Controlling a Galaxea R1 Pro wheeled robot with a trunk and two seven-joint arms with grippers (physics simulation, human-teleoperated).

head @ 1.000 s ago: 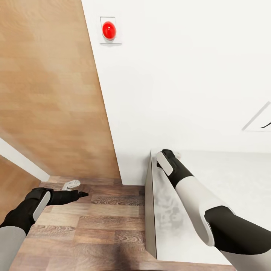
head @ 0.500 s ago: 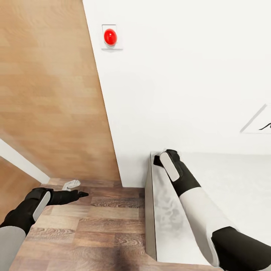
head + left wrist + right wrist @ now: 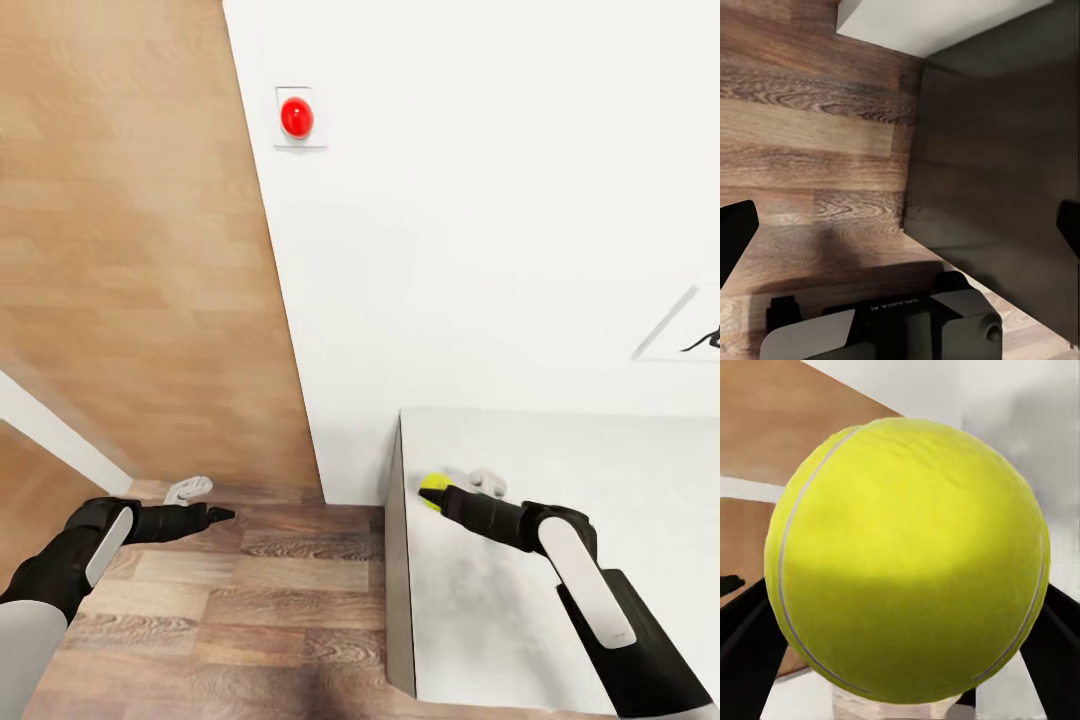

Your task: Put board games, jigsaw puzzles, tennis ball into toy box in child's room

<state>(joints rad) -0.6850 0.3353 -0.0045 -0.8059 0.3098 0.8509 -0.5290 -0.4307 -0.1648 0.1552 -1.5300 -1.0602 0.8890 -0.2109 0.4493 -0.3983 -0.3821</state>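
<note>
The tennis ball sits clamped in the right hand, at the worktop's far-left corner beside the wall. The left hand, fingers apart and holding nothing, hangs over the floor, well apart, so the right arm carries on.

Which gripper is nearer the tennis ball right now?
Right. The right gripper holds the tennis ball above the table, its fingers on either side of it. The left gripper hangs over the wood floor, off the table's end.
</note>
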